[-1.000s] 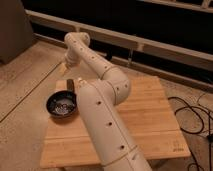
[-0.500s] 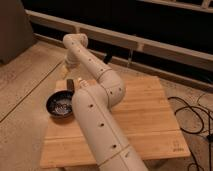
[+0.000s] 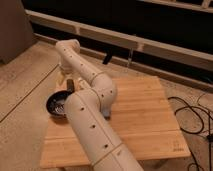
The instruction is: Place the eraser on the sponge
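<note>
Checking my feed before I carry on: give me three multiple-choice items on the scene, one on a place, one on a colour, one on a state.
1. Where is the hand?
A. Over the floor
B. Low at the far left of the table, just beyond the bowl
C. At the right edge

2. What colour is the bowl?
A. White
B. Red
C. Black

3. How does the bowl stand?
A. Upright
B. Upside down
C. On its side

Answers:
1 B: the arm bends down to that corner.
2 C: it shows dark against the table.
3 A: its open mouth faces up.
</note>
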`<state>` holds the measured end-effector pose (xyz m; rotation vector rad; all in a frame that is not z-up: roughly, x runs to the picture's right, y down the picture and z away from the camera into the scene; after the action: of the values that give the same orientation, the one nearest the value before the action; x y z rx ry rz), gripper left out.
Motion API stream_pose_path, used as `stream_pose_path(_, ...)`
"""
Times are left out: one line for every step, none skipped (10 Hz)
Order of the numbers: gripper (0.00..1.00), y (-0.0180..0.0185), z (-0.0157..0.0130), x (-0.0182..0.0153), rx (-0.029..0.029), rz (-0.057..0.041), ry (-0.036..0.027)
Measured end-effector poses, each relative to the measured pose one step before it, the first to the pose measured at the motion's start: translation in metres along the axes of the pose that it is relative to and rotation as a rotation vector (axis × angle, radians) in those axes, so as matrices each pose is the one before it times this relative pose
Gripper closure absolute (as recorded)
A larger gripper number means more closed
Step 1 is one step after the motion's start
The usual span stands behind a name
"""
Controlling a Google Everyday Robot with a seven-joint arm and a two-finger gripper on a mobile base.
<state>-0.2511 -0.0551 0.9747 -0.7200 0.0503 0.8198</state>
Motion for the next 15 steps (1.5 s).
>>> stream_pose_path(0.35,-0.00651,0.00269,0.00170,0.02066,0.03117,0.00571)
stream_pose_path(0.35,-0.00321,0.00307,0.00139,0.01612,0.02582,0.00862)
stream_pose_path(0.35,-0.00008,0.00195,0.00076,0.00365,0.00929,0.00499)
stream_pose_path(0.35,0.00013,0.00570,0.00275,0.00552,0.02143,0.01398)
stream_pose_path(0.35,0.00083,0.00308,0.00155,-0.00132,0.00758,0.00692)
stream_pose_path(0.35,0.00239,0.00533,0.00244,-0.00259,0.00894,0.01254)
stream_pose_path(0.35,0.00177,0.00307,0.00116,-0.00150,0.00565,0.00718)
stream_pose_path(0.35,0.00043,0.00342,0.00211,-0.00149,0.00992,0.00863)
stream_pose_path(0.35,-0.00082,0.00243,0.00258,-0.00124,0.01027,0.00853)
stream_pose_path(0.35,-0.00118,0.00196,0.00220,0.00100,0.00920,0.00751)
stream_pose_path(0.35,-0.00158,0.00252,0.00371,0.00296,0.00871,0.01332)
stream_pose_path(0.35,-0.00063,0.00260,0.00371,0.00077,0.01000,0.01399)
stream_pose_path(0.35,-0.00081,0.00416,0.00424,0.00660,0.00419,0.01814)
stream_pose_path(0.35,0.00042,0.00132,0.00167,-0.00309,0.00642,0.00611)
stream_pose_path(0.35,-0.00044,0.00354,0.00469,-0.00549,0.01679,0.01576)
